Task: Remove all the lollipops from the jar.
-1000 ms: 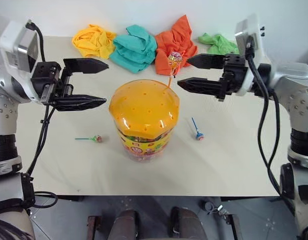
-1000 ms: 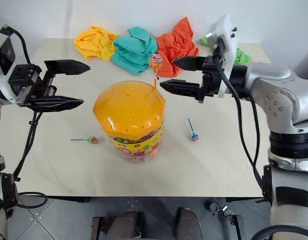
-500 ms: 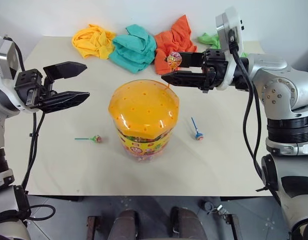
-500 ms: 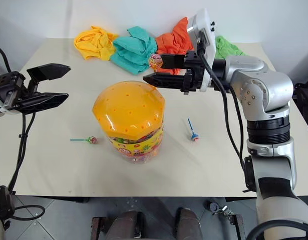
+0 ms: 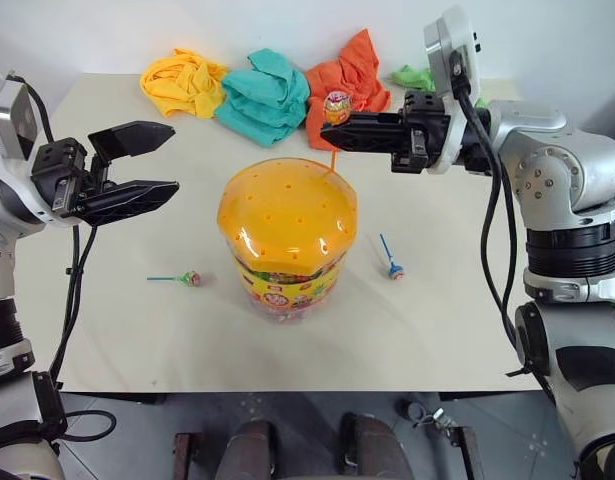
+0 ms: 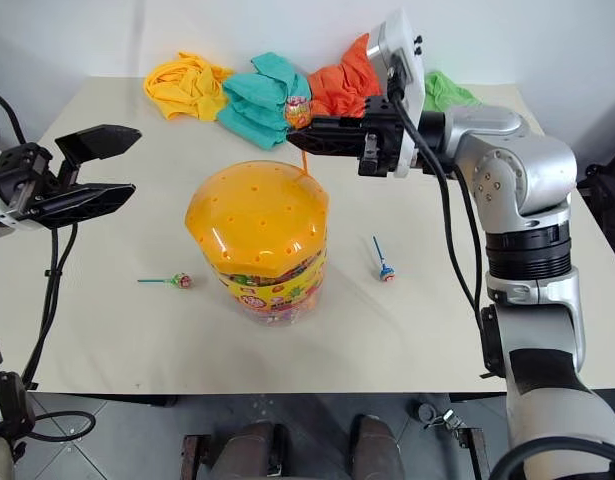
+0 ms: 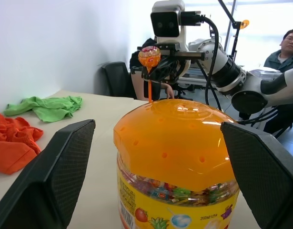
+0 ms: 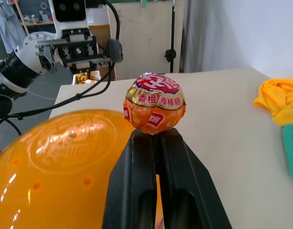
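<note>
The orange lollipop (image 5: 336, 106) stands nearly upright, head on top, its thin stick running down, leaning slightly, to a hole near the far right edge of the jar's orange lid (image 5: 287, 210). The right gripper (image 5: 329, 130) reaches in level from the right with its two black fingers pressed together on the stick just under the candy head; in the right wrist view the wrapped head (image 8: 154, 109) sits right on top of the closed fingertips (image 8: 151, 143). The lower end of the stick is at the lid; whether it is still in the hole cannot be told.

The jar (image 5: 285, 283) stands upright in the middle of the table (image 5: 467, 330), lid on, with a yellow and red label band around its lower part.

The green lollipop (image 5: 190, 278) lies flat on the table to the left of the jar, stick pointing left, away from the jar. The blue lollipop (image 5: 394, 270) lies flat to the right of the jar, stick pointing toward the far edge of the table, angled a little left.

The left gripper (image 5: 173, 160) hangs in the air well left of the jar, pointing toward it, fingers spread wide with nothing between them.

Four crumpled cloths lie along the far edge: yellow cloth (image 5: 182, 80), teal cloth (image 5: 267, 92), orange cloth (image 5: 359, 68) and green cloth (image 5: 412, 77).
</note>
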`<act>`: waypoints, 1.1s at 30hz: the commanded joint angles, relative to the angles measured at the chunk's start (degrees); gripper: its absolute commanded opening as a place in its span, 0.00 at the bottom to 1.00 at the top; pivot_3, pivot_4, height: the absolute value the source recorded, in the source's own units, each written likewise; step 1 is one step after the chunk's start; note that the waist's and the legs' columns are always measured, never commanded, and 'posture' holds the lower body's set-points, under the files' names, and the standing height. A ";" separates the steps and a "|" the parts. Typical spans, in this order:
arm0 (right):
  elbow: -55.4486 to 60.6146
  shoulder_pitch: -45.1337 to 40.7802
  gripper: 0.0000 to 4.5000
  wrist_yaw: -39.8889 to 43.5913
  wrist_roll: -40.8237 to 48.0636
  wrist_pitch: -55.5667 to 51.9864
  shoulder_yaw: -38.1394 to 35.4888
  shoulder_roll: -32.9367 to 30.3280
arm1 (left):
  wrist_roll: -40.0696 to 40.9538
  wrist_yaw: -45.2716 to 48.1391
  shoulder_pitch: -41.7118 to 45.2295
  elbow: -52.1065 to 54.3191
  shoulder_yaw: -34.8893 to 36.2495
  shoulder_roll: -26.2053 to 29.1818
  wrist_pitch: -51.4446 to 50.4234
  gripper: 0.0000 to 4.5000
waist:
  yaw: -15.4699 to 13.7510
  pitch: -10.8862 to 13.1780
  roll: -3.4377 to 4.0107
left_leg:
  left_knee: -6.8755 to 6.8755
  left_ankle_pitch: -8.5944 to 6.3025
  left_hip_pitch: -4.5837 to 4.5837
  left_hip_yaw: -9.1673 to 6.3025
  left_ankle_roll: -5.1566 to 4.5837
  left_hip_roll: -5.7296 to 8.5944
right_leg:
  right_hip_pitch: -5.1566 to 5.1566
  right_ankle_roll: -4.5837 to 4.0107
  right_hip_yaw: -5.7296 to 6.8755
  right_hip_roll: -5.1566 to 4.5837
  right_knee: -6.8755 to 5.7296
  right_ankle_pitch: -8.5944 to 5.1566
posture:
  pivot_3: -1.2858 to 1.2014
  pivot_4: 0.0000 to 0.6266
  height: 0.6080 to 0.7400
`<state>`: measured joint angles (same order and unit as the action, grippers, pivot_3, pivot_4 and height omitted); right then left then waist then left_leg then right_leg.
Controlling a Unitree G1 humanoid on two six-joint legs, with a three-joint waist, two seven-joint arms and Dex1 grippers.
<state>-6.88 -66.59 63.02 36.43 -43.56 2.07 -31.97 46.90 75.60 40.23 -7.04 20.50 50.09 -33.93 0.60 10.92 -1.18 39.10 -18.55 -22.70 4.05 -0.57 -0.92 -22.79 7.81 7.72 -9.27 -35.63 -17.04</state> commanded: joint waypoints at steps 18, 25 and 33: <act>14.65 10.20 0.00 -16.70 2.98 -23.30 -15.08 -17.49 | -7.34 16.43 21.61 -10.95 -16.28 -7.00 9.05 1.00 | -0.70 -0.01 -0.02 | 0.05 0.00 -0.25 -0.02 -0.01 0.04 | -0.13 0.00 0.08 -0.01 0.04 0.00 | 0.52 0.24 1.00; 29.19 32.21 0.00 -27.99 5.56 -36.65 -26.12 -14.27 | -6.94 16.90 27.51 -12.61 -22.11 -11.35 10.44 1.00 | -0.53 -0.01 -0.02 | 0.05 0.00 -0.36 0.05 0.00 0.02 | -0.31 0.00 0.04 -0.01 0.01 0.00 | 0.52 0.24 1.00; 34.91 41.92 0.00 -37.14 4.45 -40.93 -28.65 -4.90 | -7.49 16.42 28.82 -11.60 -24.33 -13.63 7.35 1.00 | -0.67 -0.02 -0.01 | 0.08 0.01 -0.38 0.10 0.01 0.02 | -0.43 0.00 -0.08 0.00 -0.07 0.00 | 0.52 0.24 1.00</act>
<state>25.78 -26.35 27.54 40.88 -84.19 -25.38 -37.95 39.45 86.07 67.98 -20.68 -3.56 36.44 -25.93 -0.07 10.90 -1.19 39.18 -18.54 -23.07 4.13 -0.57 -0.90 -23.22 7.82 7.65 -9.27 -35.73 -17.03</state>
